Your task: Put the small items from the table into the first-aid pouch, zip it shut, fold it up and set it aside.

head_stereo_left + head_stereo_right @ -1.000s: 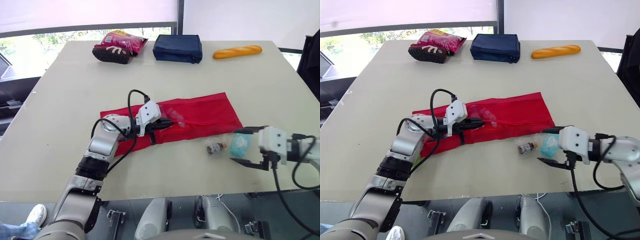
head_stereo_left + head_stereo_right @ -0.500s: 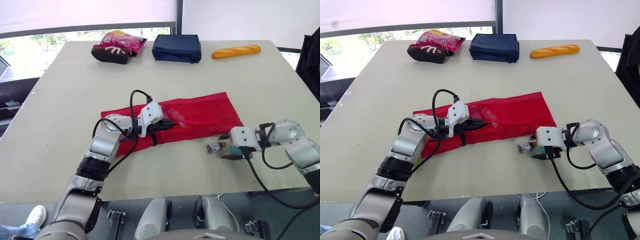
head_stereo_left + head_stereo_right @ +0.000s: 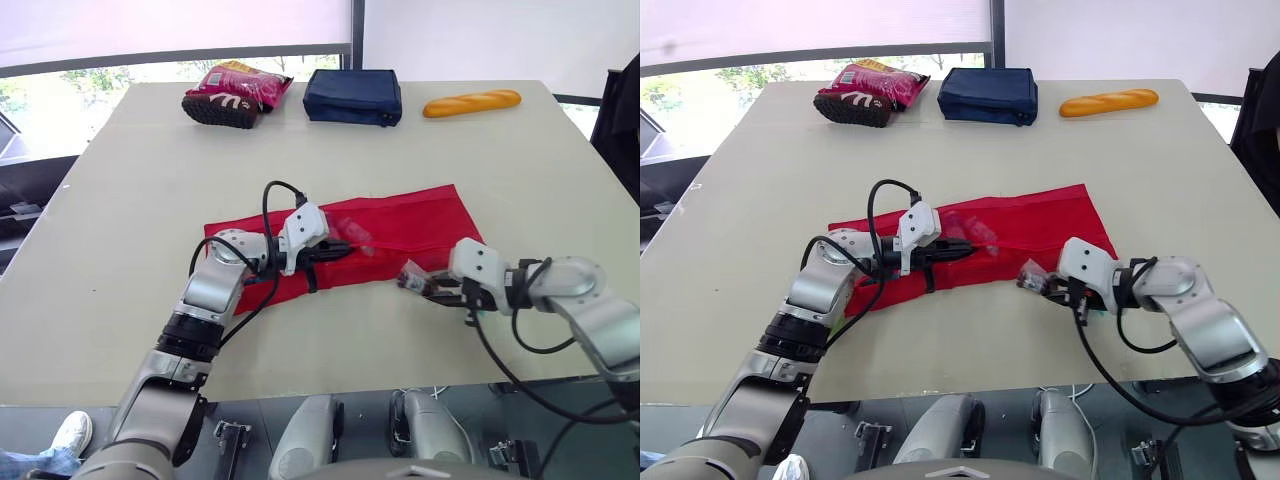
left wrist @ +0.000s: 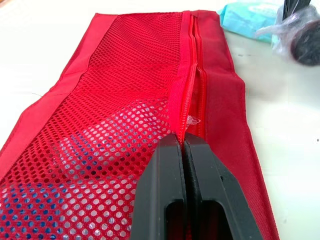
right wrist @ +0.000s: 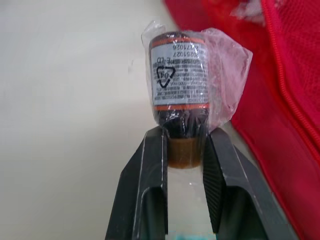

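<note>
On the counter (image 3: 130, 190): a red pouch (image 3: 425, 222) lies spread flat near the middle, its long side running from left to right.
Pouch face: a mesh pocket (image 4: 125, 95) covers one side, and a red zipper (image 4: 192, 65) runs along its length; blue shapes show through the mesh.
Left end effector (image 4: 182, 142): its two black fingers are pressed together, nipping the pouch right at the zipper line, on the pouch's left half.
Right end effector (image 5: 184, 145): it pinches a small bottle (image 5: 179, 75) by the brown end, one finger on each side.
Bottle: dark, with a white printed label edged in orange, and wrapped in clear plastic; it is held just beside the pouch's near right edge, and whether it touches the counter I cannot tell.
Teal packet (image 4: 250, 12): it lies on the counter just beside the pouch's right end and near the bottle.
Far edge of the counter: a pink snack bag (image 3: 238, 92) on the left, a navy bag (image 3: 355, 96) in the middle and a bread loaf (image 3: 472, 103) on the right, all well apart from the pouch.
</note>
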### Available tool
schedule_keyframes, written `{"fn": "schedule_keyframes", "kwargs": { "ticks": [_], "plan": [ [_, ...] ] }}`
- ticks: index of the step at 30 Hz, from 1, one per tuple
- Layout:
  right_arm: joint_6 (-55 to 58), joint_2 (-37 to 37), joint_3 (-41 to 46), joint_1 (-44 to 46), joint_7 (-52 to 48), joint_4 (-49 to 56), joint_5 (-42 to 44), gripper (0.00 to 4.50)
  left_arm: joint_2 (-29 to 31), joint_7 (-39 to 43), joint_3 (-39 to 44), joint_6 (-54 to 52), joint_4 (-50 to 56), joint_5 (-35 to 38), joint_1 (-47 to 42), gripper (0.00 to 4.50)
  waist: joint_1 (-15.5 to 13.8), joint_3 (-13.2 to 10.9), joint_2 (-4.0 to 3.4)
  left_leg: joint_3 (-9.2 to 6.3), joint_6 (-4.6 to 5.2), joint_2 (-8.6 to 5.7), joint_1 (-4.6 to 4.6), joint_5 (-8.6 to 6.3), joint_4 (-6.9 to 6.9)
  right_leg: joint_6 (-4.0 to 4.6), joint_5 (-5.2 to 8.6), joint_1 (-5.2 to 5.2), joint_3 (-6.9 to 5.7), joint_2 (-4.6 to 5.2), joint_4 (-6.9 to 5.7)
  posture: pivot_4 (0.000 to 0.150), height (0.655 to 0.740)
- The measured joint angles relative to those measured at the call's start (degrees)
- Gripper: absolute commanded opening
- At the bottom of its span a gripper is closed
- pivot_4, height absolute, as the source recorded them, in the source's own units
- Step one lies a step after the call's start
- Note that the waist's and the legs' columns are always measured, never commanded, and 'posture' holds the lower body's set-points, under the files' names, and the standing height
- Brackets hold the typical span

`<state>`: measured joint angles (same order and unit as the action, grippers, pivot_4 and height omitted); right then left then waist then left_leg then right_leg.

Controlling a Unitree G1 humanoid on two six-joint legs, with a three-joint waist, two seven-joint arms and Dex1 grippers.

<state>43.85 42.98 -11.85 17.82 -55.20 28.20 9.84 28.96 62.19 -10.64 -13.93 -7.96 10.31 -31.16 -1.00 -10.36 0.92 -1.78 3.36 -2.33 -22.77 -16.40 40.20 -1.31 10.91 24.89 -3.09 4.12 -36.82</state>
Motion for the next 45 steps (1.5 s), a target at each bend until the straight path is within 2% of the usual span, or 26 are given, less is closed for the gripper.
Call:
{"fn": "schedule_keyframes", "kwargs": {
  "ticks": [7, 19, 31, 35, 40, 42, 43, 44, 45],
  "plan": [
    [11.7, -5.2, -6.2, 5.7, 10.8, 1.5, -3.7, 0.37, -2.4, -1.6, -0.2, -3.1, 2.1, 0.6, 0.1, 0.0, 0.0, 0.0, 0.0, 0.0, 0.0, -0.05, -0.01, 0.0, 0.0, 0.0, 0.0, 0.01, 0.0, -0.02, 0.0, 0.15, 0.7397],
    [21.2, -10.2, -9.5, 10.4, 18.6, 0.2, -4.2, 0.37, -5.8, -3.2, -2.0, -6.7, 8.2, 1.2, 2.3, 0.0, 0.1, 0.0, 0.0, -0.01, 0.0, -0.07, -0.01, 0.01, 0.0, 0.0, 0.0, 0.01, -0.01, -0.07, -0.01, 0.15, 0.7397],
    [36.0, -30.4, 9.2, 8.4, 30.0, -0.8, 1.0, 0.37, -5.2, -3.3, -3.3, -5.9, 9.7, 1.1, 4.1, 0.0, 0.2, 0.0, -0.04, -0.02, 0.0, -0.09, 0.01, 0.01, -0.02, 0.01, -0.01, 0.04, 0.03, -0.13, -0.06, 0.15, 0.7397],
    [38.8, -34.6, 10.8, 9.3, 33.0, -0.6, 1.4, 0.37, -5.1, -3.2, -3.4, -5.4, 9.7, 1.0, 4.1, 0.0, 0.3, 0.0, -0.09, -0.01, 0.0, -0.11, 0.01, 0.01, -0.02, 0.01, -0.01, 0.08, 0.05, -0.22, -0.09, 0.15, 0.7397],
    [39.7, -48.5, 16.3, 10.9, 41.8, -3.0, -0.1, 0.37, -5.0, -3.2, -3.4, -4.9, 9.7, 0.9, 4.1, 0.0, 0.3, 0.0, -0.11, 0.1, -0.03, -0.14, 0.0, 0.02, -0.06, 0.02, -0.01, 0.22, 0.2, -0.32, -0.23, 0.15, 0.7397],
    [39.7, -49.7, 16.9, 11.0, 43.1, -3.6, -0.3, 0.37, -5.0, -3.2, -3.5, -4.9, 9.7, 0.9, 4.1, 0.0, 0.2, 0.0, -0.11, 0.11, -0.02, -0.21, -0.01, 0.02, -0.07, 0.02, -0.01, 0.23, 0.22, -0.29, -0.24, 0.15, 0.7397],
    [39.7, -50.3, 17.4, 11.1, 43.7, -3.7, -0.3, 1.37, -5.0, -3.2, -3.5, -4.9, 9.7, 0.9, 4.1, 0.0, 0.2, 0.0, -0.12, 0.11, -0.02, -0.23, -0.01, 0.02, -0.06, 0.02, -0.01, 0.24, 0.22, -0.28, -0.24, 0.15, 0.7397],
    [39.4, -50.8, 17.8, 11.1, 44.9, -3.8, -0.4, 1.63, -5.0, -3.2, -3.5, -4.9, 9.7, 1.0, 4.1, 0.0, 0.3, 0.0, -0.13, 0.11, -0.02, -0.25, -0.01, 0.02, -0.06, 0.02, -0.01, 0.24, 0.25, -0.27, -0.24, 0.15, 0.7397],
    [39.3, -50.8, 18.0, 11.1, 45.3, -3.9, -0.4, 2.17, -5.0, -3.2, -3.5, -4.9, 9.7, 1.0, 4.1, 0.0, 0.3, 0.0, -0.13, 0.12, -0.01, -0.25, -0.01, 0.02, -0.07, 0.02, -0.01, 0.24, 0.24, -0.28, -0.24, 0.15, 0.7397]
  ]
}}
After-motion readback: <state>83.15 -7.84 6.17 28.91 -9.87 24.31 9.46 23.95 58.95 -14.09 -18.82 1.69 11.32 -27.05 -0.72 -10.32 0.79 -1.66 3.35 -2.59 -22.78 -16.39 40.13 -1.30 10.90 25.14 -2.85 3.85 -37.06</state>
